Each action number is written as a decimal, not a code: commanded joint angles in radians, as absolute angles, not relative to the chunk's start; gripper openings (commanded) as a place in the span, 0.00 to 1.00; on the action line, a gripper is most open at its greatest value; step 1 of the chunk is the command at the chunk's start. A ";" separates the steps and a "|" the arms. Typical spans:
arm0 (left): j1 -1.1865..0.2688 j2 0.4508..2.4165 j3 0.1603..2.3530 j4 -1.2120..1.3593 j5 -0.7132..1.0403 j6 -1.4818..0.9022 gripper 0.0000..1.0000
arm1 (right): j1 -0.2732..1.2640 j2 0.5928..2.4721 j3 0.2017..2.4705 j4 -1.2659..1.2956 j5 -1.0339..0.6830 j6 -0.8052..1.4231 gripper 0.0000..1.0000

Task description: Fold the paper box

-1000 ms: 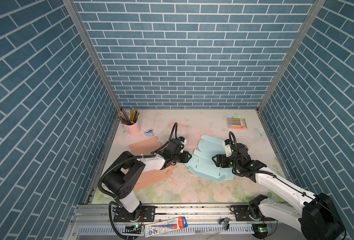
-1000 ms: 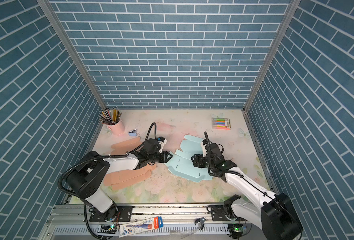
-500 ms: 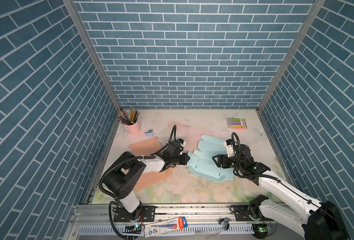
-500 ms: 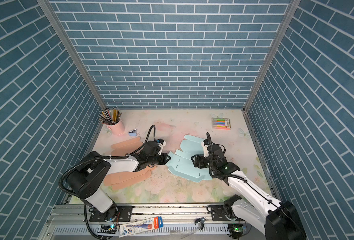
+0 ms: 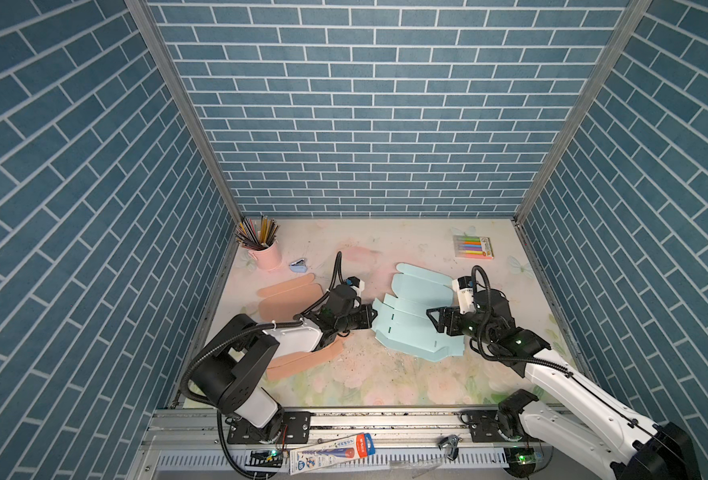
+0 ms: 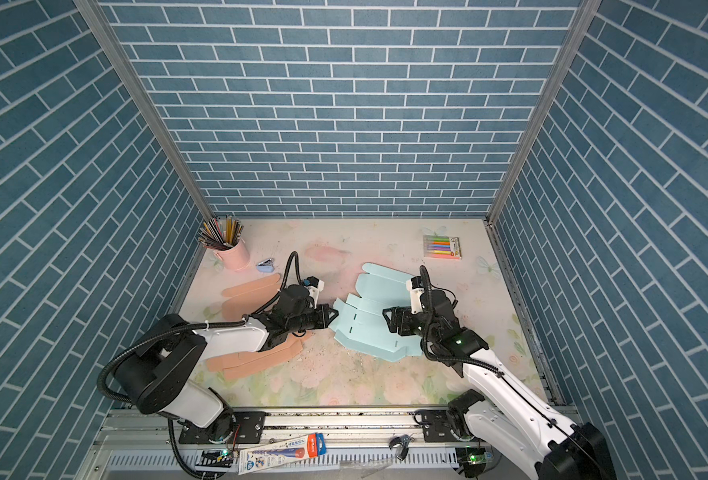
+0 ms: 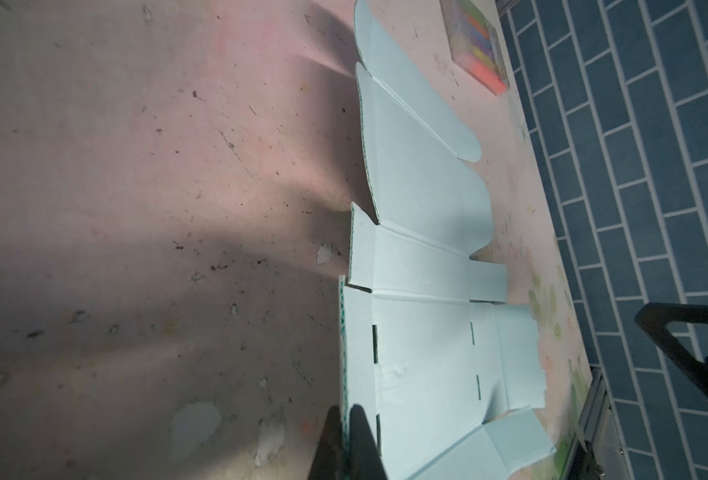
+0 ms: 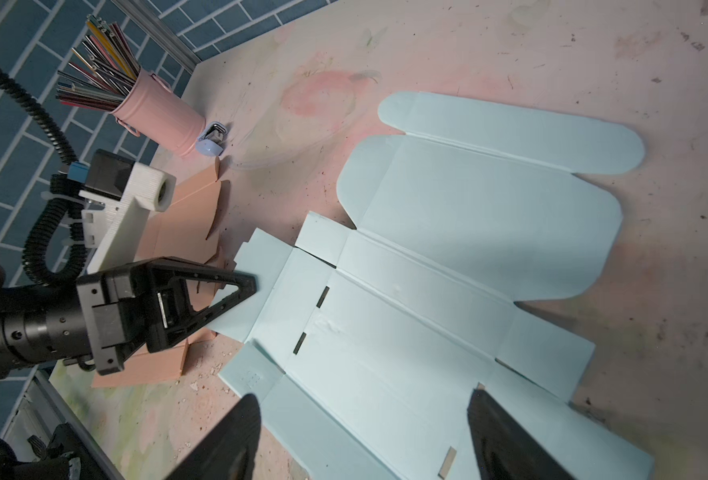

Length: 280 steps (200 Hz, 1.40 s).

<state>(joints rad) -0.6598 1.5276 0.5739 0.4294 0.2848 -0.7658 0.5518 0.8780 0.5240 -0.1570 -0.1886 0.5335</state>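
Note:
The paper box [image 5: 410, 316] [image 6: 368, 320] is a light blue flat blank, unfolded on the table's middle. My left gripper [image 5: 370, 318] [image 6: 330, 316] lies low at the blank's left edge. In the left wrist view the left gripper [image 7: 346, 411] is shut on the thin edge of that side flap of the paper box [image 7: 423, 357]. My right gripper [image 5: 433, 319] [image 6: 389, 319] hovers over the blank's right part. Seen from the right wrist, the right gripper [image 8: 362, 397] stands open, nothing between its fingers, above the paper box [image 8: 447, 257].
Peach cardboard blanks [image 5: 289, 289] [image 5: 306, 357] lie under and beside the left arm. A pink cup of pencils [image 5: 267, 253] and a small blue stapler [image 5: 300, 266] stand at the back left. A marker pack [image 5: 473, 246] lies at the back right. Brick walls enclose three sides.
The left gripper's jaws have closed onto the blank's left edge flap. The right gripper has stayed open in nearly the same place.

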 commanded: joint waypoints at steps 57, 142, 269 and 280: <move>-0.666 1.557 0.418 0.883 0.019 -1.185 0.00 | 0.554 0.829 0.471 -0.120 -0.244 0.694 0.79; -0.766 1.655 0.445 0.965 -0.035 -1.266 0.00 | 0.482 0.788 0.089 0.348 -0.391 1.119 0.76; -0.826 1.698 0.442 1.030 -0.011 -1.321 0.00 | 0.363 0.989 0.031 0.553 -0.406 1.215 0.69; -0.827 1.698 0.439 1.038 -0.003 -1.323 0.00 | 0.349 1.003 0.032 0.564 -0.412 1.213 0.66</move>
<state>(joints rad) -0.8169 1.6962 0.4339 1.0084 -0.0067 -1.3132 0.3733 0.9798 0.0250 0.5095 -0.4114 1.1740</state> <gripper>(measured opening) 0.062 0.681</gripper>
